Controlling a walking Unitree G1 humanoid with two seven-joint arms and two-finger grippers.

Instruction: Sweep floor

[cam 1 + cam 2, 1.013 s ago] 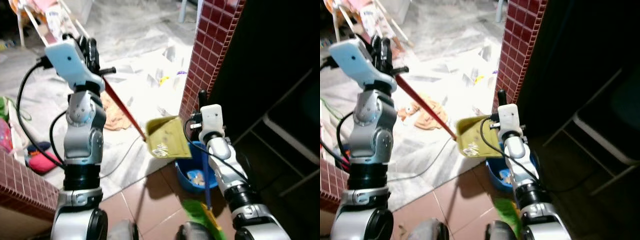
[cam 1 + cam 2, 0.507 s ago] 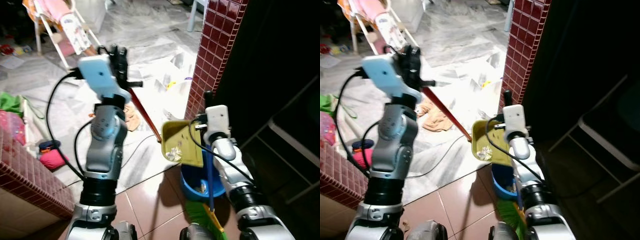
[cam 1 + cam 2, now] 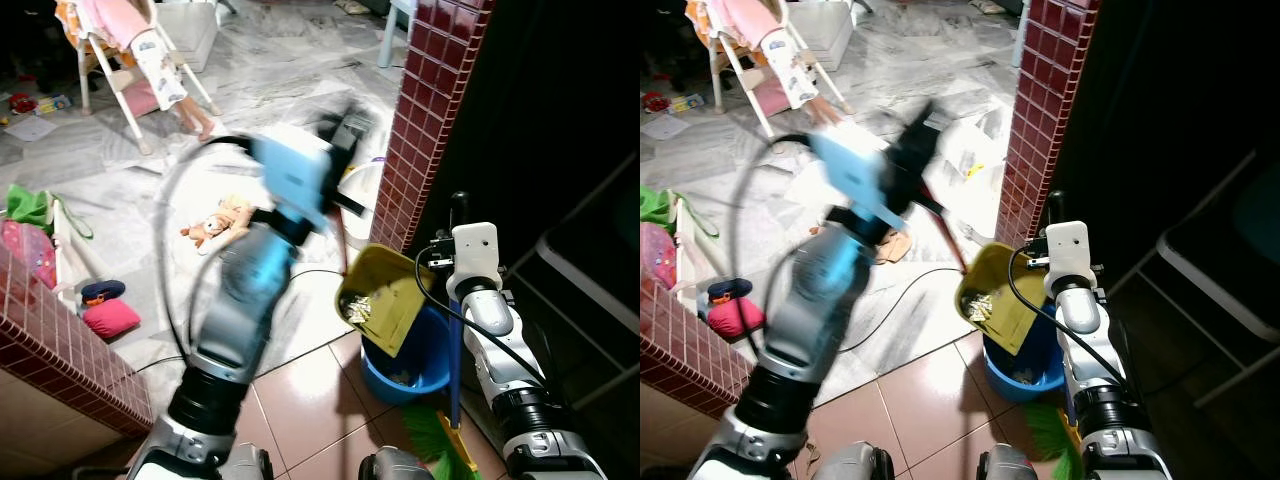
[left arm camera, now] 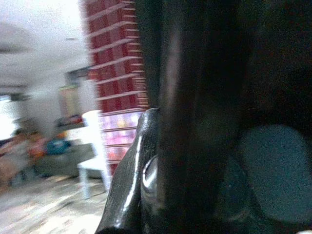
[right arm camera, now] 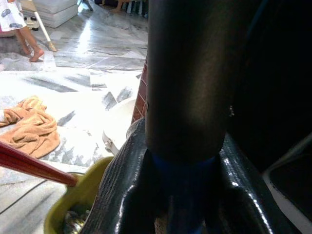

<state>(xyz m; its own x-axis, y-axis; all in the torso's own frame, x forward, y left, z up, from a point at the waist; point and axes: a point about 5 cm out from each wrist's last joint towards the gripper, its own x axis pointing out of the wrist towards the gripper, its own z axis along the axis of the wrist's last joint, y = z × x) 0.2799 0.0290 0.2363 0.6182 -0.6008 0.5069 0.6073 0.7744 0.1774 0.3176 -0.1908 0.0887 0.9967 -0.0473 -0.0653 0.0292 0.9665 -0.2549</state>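
Over the blue bucket [image 3: 405,362], a yellow dustpan [image 3: 385,300] holding debris is tilted, its red handle [image 3: 945,228] clamped by the blurred left gripper [image 3: 345,135]; the broom's blue pole [image 3: 453,362] is clasped by the right gripper [image 3: 459,205].

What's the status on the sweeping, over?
Left gripper raised, blurred, on the red dustpan handle. Yellow dustpan tilted over blue bucket, debris inside. Right gripper on the broom handle. Brick pillar close alongside.

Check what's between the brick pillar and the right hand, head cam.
The yellow dustpan, tilted over the blue bucket, sits between the brick pillar and the right hand, in the left eye view.
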